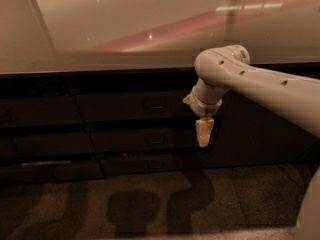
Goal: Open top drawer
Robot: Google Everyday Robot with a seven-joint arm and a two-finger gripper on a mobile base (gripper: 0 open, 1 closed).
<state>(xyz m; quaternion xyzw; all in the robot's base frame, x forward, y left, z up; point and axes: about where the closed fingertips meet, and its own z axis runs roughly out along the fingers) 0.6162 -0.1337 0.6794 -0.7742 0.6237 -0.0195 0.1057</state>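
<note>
The top drawer (120, 107) is a wide dark grey front just under the counter edge, with a small loop pull (156, 104) at its centre. It sits flush with the fronts around it. My gripper (203, 135) hangs pointing down from the pale arm (260, 84), which comes in from the right. It is in front of the drawer column's right end, right of the pull and a little below it. It holds nothing that I can see.
Two shorter drawers (150, 139) with similar pulls lie below the top drawer. More drawers (40, 111) stand to the left. A plain dark cabinet door (260, 134) is behind the arm on the right. A pale counter top (125, 24) runs above. A speckled floor (150, 204) lies below.
</note>
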